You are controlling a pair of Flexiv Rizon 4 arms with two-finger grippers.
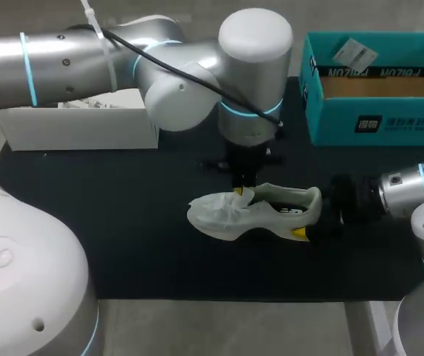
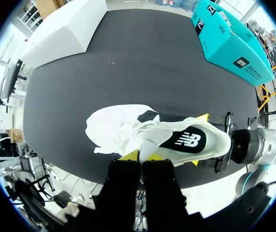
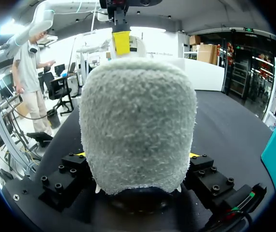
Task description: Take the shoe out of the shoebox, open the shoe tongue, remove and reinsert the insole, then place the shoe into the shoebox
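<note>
A white shoe with a black inner lining sits upright on its sole in the middle of the black mat. My left gripper comes straight down onto its white tongue. In the left wrist view the two yellow tips of the left gripper are pinched together, shut on the tongue of the shoe. My right gripper is at the heel, one finger on each side, gripping it. The fuzzy heel of the shoe fills the right wrist view between the fingers of the right gripper.
The open teal shoebox stands at the back right of the mat, also seen in the left wrist view. A white box sits at the back left. Bare mat lies in front of the shoe.
</note>
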